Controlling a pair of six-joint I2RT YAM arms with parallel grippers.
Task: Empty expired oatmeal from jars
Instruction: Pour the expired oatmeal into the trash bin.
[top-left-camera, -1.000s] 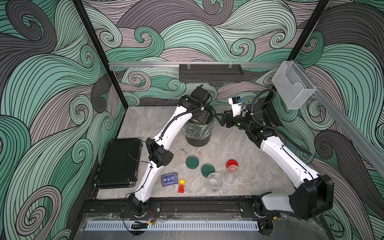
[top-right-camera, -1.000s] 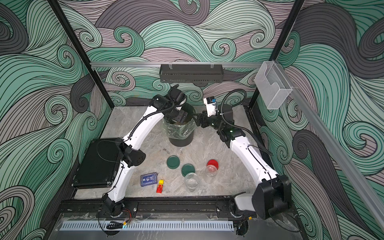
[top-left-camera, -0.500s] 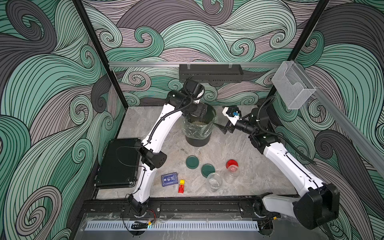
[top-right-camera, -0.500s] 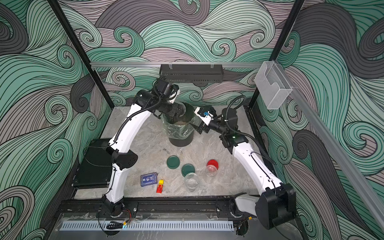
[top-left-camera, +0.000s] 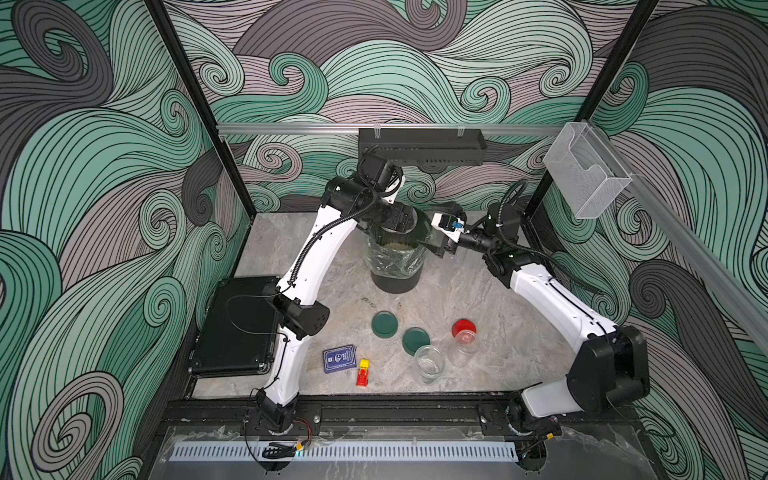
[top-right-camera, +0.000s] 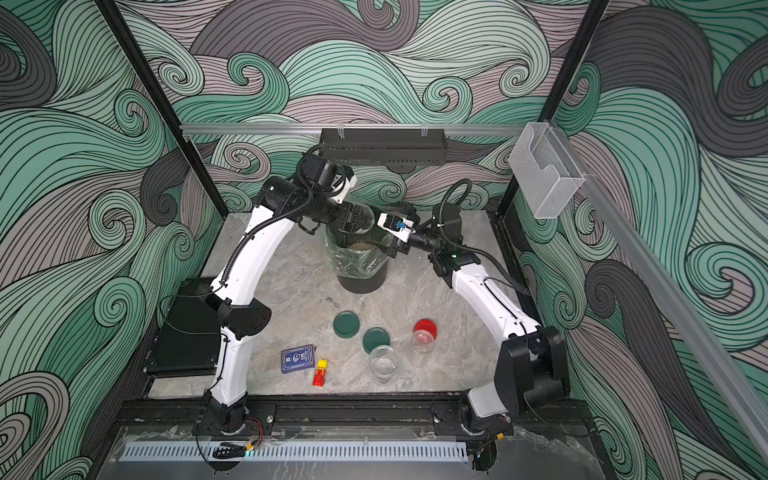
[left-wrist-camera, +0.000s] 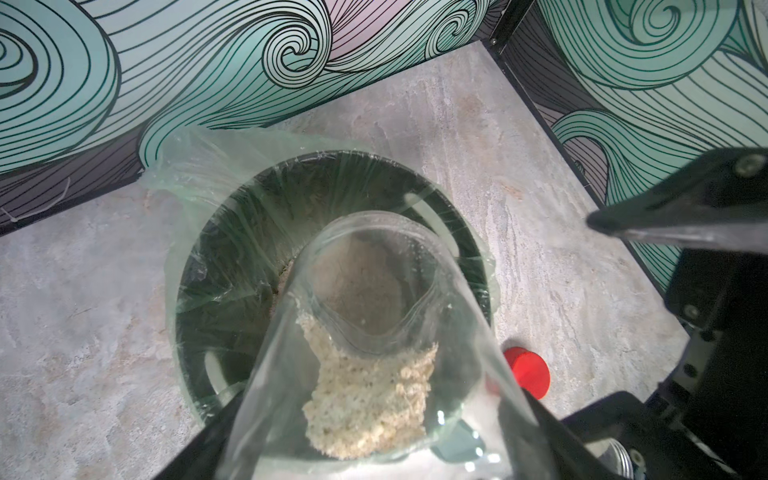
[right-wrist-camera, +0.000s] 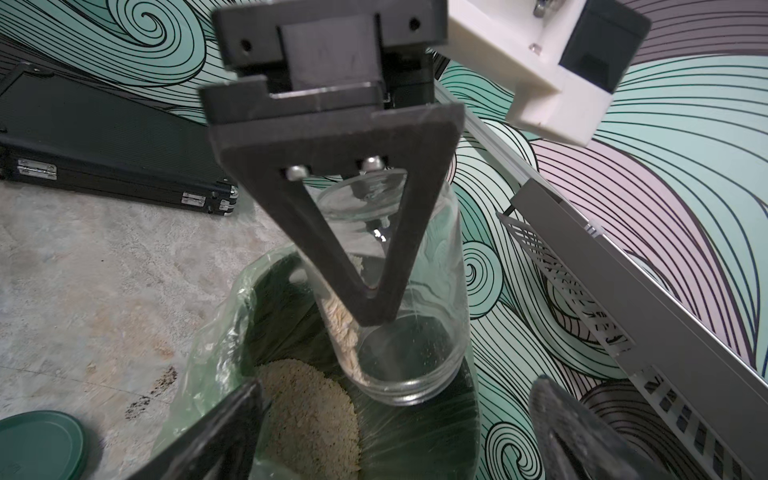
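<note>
Overhanging bin rim (left-wrist-camera: 332, 157), tilted jar (right-wrist-camera: 436, 270) in left fingers (right-wrist-camera: 299, 232)

Mid-frame, the left gripper (top-right-camera: 351, 219) holds a clear jar (top-right-camera: 366, 217) tipped over the lined black bin (top-right-camera: 360, 279), the right gripper (top-right-camera: 389, 231) just beside it.

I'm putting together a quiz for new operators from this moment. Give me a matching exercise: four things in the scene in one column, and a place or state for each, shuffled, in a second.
1 tilted jar
2 bin
3 green lids
4 toy car

a off their jars, flat on the table
b beside the blue card pack
c mouth down over the bin, some oatmeal inside
d lined with a clear bag, oatmeal heaped at the bottom

Pairs: 1-c, 2-d, 3-a, 4-b
</note>
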